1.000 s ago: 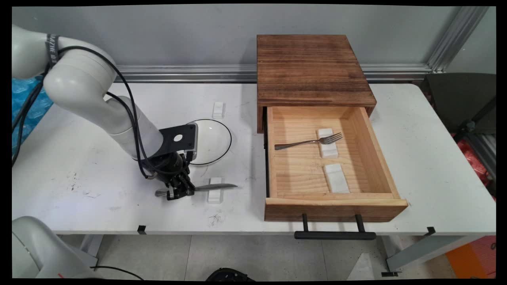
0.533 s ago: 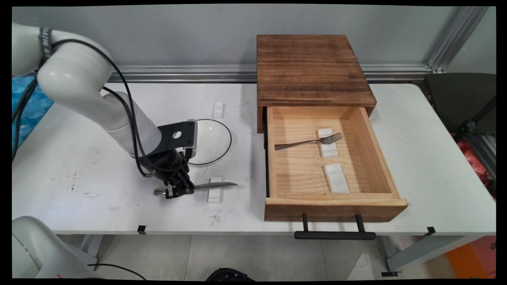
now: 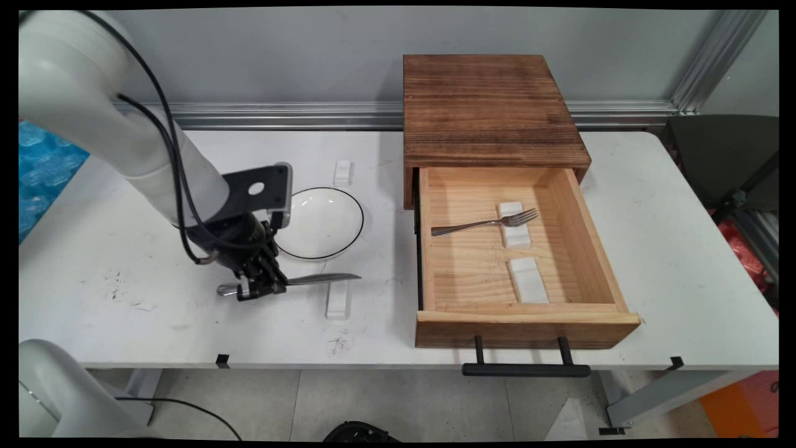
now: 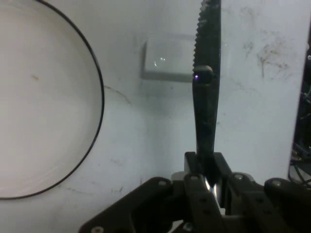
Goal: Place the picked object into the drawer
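Arm comes in from the upper left, black cables hanging off it. No lettering readable anywhere in either view.

Gripper [image 3: 261,290] is low over the table [image 3: 124,249], fingers [image 4: 197,170] closed tight on the handle of a knife [image 3: 311,280]. Hand view confirms: handle pinched between the pads, serrated blade running straight out away from the hand. Knife looks lifted clear of the table, roughly level, handle end poking out left of the gripper, blade tip pointing right. Height off the surface is hard to judge from the main view.

Just below the blade tip: a small white rest block [image 3: 338,302] on the table, knife apparently not touching it. Same block shows in the hand view beside the blade [image 4: 167,60].

Behind the gripper: white plate with a thin black rim [image 3: 323,221], nothing on it. Another small white block [image 3: 342,172] past the plate, toward the wall.

Right of that: dark wooden cabinet [image 3: 491,109] with its light wood drawer [image 3: 528,326] pulled fully out, black bar handle [image 3: 525,370] at the front. Inside the drawer: fork [image 3: 485,222], tines right, lying across a white block [image 3: 515,225]. Second white block [image 3: 529,280] nearer the drawer front, bare.
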Controlling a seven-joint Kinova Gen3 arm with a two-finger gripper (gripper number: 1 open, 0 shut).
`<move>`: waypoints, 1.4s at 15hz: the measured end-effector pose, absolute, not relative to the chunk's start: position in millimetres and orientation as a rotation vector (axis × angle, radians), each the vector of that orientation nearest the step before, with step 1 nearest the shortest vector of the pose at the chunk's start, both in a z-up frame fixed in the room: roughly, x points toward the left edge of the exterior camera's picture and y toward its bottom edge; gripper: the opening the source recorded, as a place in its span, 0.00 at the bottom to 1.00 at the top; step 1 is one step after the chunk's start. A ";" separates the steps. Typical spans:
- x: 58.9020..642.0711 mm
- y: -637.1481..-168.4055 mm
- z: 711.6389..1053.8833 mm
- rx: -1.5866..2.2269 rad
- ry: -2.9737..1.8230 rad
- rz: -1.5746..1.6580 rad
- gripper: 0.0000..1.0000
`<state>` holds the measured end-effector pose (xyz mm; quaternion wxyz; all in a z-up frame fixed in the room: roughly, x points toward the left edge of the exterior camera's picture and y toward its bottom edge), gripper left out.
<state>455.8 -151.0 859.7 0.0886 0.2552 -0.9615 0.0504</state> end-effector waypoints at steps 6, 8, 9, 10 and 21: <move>446.2 -142.4 910.1 0.789 -2.865 0.169 0.00; 442.7 -141.8 924.8 0.795 -2.864 0.174 0.00; 441.2 -141.8 929.7 0.797 -2.863 0.175 0.00; 439.0 -142.2 937.7 0.800 -2.860 0.178 0.00; 369.2 -172.6 989.6 0.789 -2.757 0.210 0.00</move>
